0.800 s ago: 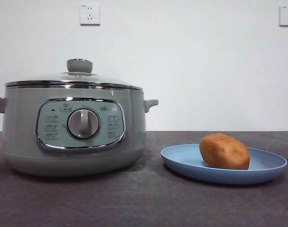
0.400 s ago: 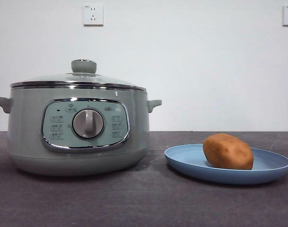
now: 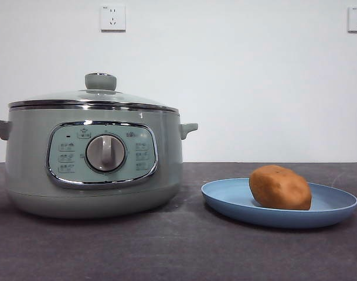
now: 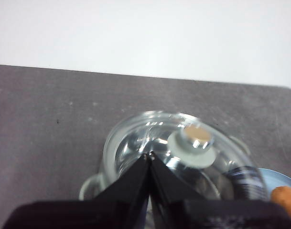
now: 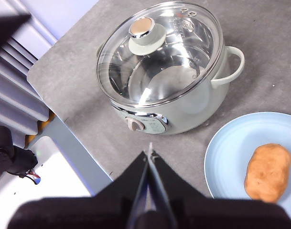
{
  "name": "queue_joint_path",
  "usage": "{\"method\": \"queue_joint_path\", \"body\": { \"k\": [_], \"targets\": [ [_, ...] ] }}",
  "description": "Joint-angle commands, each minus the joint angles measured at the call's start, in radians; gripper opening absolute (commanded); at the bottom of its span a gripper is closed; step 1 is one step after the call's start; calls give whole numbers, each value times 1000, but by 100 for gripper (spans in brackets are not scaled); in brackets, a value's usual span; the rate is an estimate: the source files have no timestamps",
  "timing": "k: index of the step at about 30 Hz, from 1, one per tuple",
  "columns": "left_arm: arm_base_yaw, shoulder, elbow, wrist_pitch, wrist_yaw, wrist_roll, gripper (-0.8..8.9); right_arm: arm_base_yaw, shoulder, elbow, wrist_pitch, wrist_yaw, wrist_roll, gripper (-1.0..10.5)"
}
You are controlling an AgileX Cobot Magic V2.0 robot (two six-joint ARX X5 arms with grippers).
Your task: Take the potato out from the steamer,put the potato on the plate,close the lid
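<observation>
Potato (image 3: 280,187) sits on the plate (image 3: 225,196), lid (image 5: 159,52) covers the steamer (image 3: 93,158), so both hands, pinched shut, hold nothing.

We see a plain white wall (image 3: 254,88) behind a dark grey, faintly speckled table (image 3: 178,246). Two white wall sockets sit high up, one (image 3: 112,17) toward the left, the other (image 3: 356,19) cut by the right edge. Light falls soft and even. Beside the table's edge stands a pale ribbed panel (image 5: 16,90)
</observation>
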Motion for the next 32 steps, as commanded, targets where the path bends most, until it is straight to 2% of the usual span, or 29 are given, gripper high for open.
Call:
{"method": "queue_joint_path", "body": {
  "k": [1,7,19,25,29,32],
  "targets": [
    [21,-119,-230,168,40,-18,-3,1,1,-3,4,0,-5,1],
    [60,-270,-443,276,64,-18,-3,1,1,-3,4,0,-5,1],
    [98,-391,-583,278,84,-18,-3,1,1,-3,4,0,-5,1],
    [98,-430,-590,209,82,-18,-3,1,1,-3,4,0,-5,1],
    [98,-467,-590,109,79,-19,-3,1,1,-3,4,0,-5,1],
    [98,-483,-590,114,83,-18,-3,1,1,-3,4,0,-5,1]
  ]
}}
